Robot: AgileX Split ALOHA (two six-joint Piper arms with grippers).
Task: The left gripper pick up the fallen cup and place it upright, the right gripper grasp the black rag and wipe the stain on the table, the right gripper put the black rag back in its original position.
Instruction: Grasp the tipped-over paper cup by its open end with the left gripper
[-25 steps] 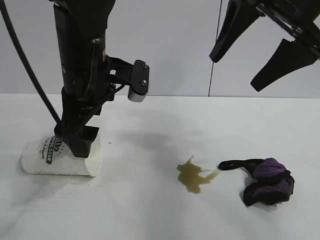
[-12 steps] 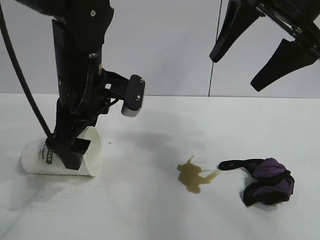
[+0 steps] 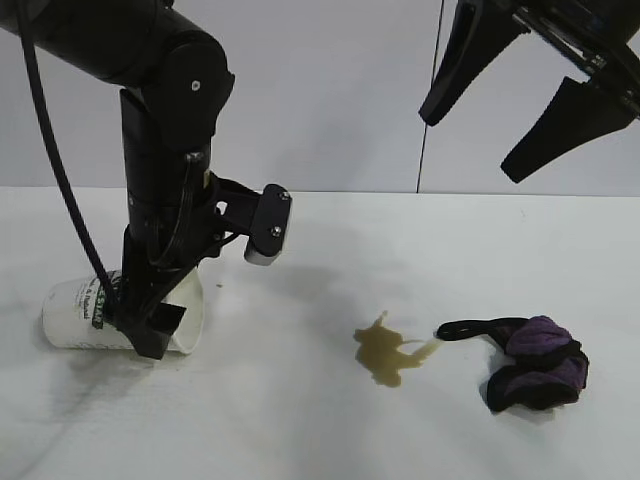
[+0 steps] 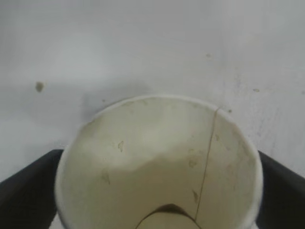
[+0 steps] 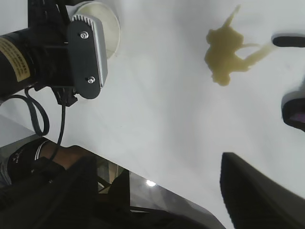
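While its fingers stand spread either side of the cup's [image 3: 80, 315] mouth, the left gripper [image 3: 150, 335] reaches the table [image 3: 300, 430]. Cup lies sideways. Right gripper [image 3: 510, 140] hangs open above rag [image 3: 535, 365] and stain [image 3: 385, 352].

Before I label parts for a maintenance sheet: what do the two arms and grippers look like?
Both are matte black. The left gripper hangs from a thick arm trailing a black cable, with a black-and-silver camera block bolted on. The right gripper has two long tapered fingers.
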